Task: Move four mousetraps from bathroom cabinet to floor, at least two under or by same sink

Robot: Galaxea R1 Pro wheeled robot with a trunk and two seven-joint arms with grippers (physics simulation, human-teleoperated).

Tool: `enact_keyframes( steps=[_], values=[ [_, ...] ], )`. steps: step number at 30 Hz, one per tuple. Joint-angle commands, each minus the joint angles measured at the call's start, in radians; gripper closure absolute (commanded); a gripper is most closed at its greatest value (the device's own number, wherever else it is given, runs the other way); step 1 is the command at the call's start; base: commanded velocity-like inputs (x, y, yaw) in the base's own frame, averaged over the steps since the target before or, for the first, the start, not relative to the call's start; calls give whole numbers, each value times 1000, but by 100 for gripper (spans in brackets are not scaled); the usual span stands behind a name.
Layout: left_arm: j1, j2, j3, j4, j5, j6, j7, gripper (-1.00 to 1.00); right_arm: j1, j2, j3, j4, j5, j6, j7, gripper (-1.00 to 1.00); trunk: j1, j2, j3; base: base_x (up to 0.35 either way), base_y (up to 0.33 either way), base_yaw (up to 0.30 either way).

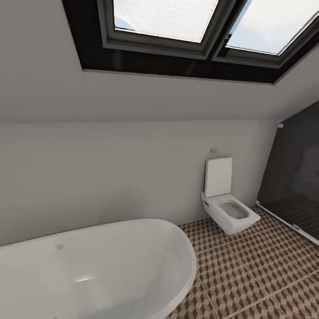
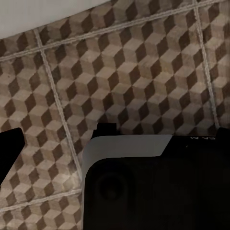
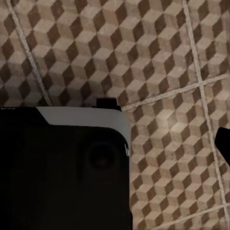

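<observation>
Jaws (state unclear, I cannot tell) hang above the bathroom floor (image 2: 139,72).

White bathtub (image 1: 97,270), toilet (image 1: 228,208), skylight (image 1: 177,22).

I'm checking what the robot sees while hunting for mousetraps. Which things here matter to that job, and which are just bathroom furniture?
Belongs to the job:
- bathroom floor, where the traps must end up

Just there:
- bathtub
- toilet
- skylight windows
- dark shower area
</observation>
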Motion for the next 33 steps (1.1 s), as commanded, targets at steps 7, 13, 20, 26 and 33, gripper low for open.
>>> enact_keyframes(
  steps=[7,13,20,26,33],
  values=[
    [0,0,-9,0,10,-3,-1,-100,-2,0,-9,3,10,-6,-4,-100,0,-1,-1,0,0,-296],
    [0,0,-9,0,10,-3,-1,-100,-2,0,-9,3,10,-6,-4,-100,0,-1,-1,0,0,-296],
    [0,0,-9,0,10,-3,-1,-100,-2,0,-9,3,10,-6,-4,-100,0,-1,-1,0,0,-296],
    [0,0,-9,0,10,-3,-1,-100,-2,0,-9,3,10,-6,-4,-100,0,-1,-1,0,0,-296],
    [0,0,-9,0,10,-3,-1,-100,-2,0,-9,3,10,-6,-4,-100,0,-1,-1,0,0,-296]
  ],
)
